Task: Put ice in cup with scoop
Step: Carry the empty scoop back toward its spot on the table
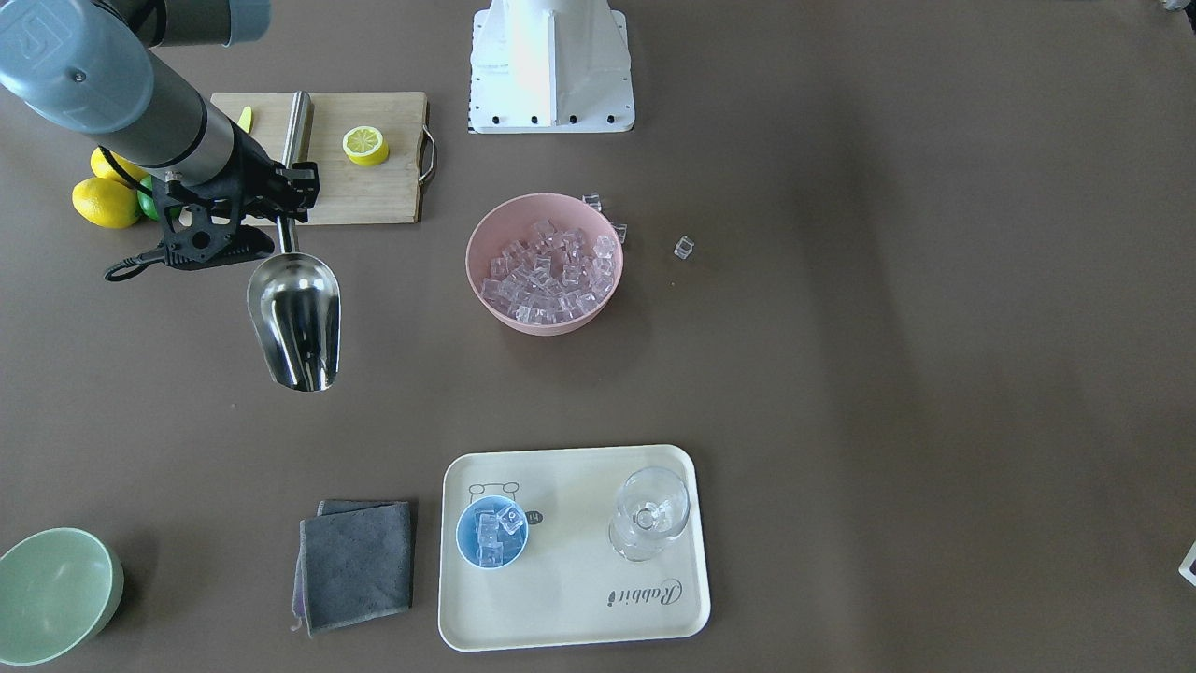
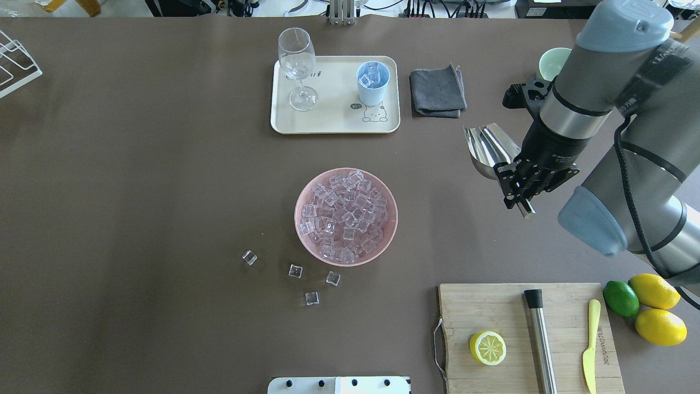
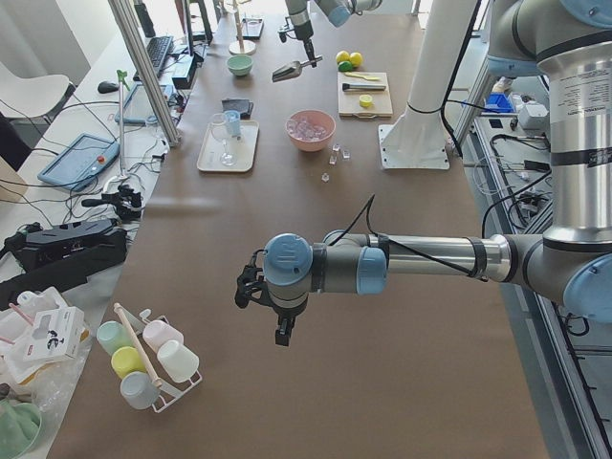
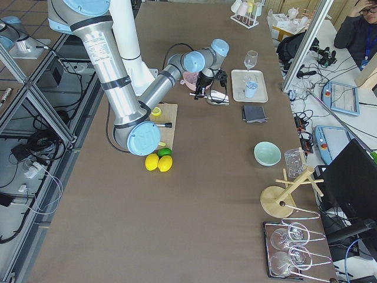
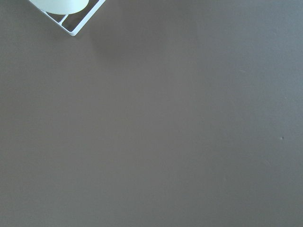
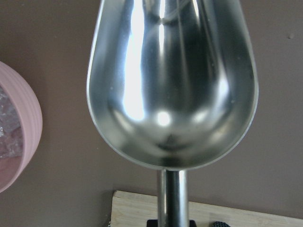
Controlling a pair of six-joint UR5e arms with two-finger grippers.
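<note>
My right gripper is shut on the thin handle of the steel scoop, held above the table to the side of the pink bowl. The scoop's trough is empty in the right wrist view. The bowl is full of ice. The light-blue cup stands on the cream tray and holds several cubes. In the overhead view the scoop is right of the cup. My left gripper shows only in the exterior left view, far from all this; I cannot tell whether it is open.
A wine glass stands on the tray beside the cup. Loose cubes lie near the bowl. A grey cloth, a green bowl, a cutting board with a lemon half, muddler and knife, and whole lemons surround the right arm.
</note>
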